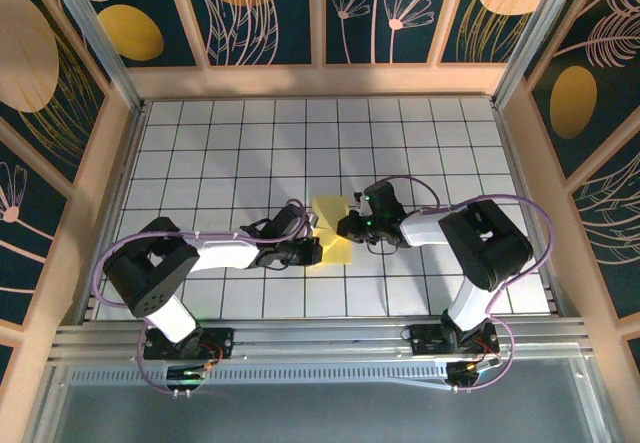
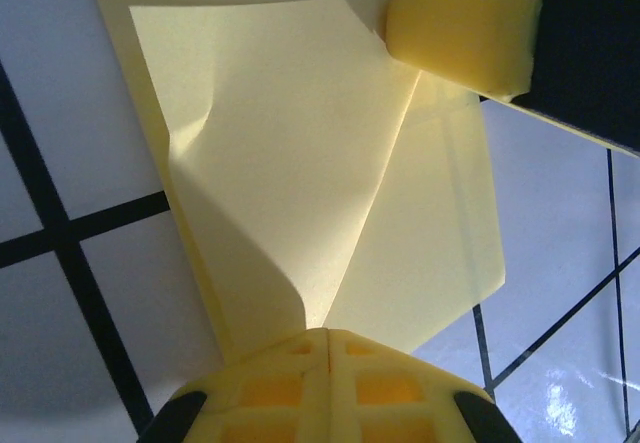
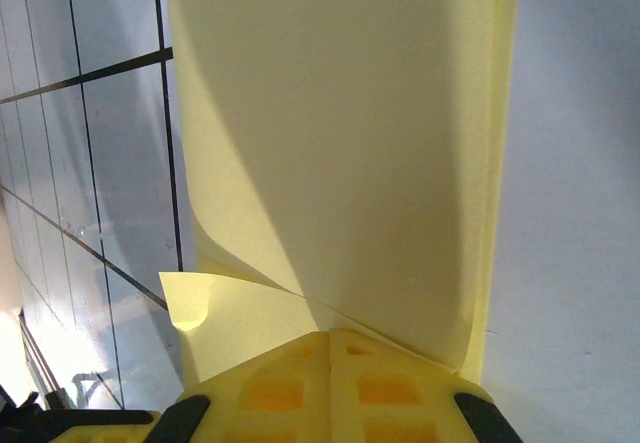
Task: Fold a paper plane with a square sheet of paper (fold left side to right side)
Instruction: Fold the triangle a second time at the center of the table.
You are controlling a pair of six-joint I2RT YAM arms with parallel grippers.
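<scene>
A white worktop of black-lined grid tiles, walled by dark blue panels with golden plant patterns, carries a thin, bright yellow sheet of paper near its middle, lying partly folded with overlapping creased flaps between the two arms. The left claw has its yellow fingers pressed together on the paper, tips at the paper's narrow end, and the right claw is also closed, at the opposite edge. The left one pinches the paper; whether the right one pinches it or merely touches it cannot be told.
</scene>
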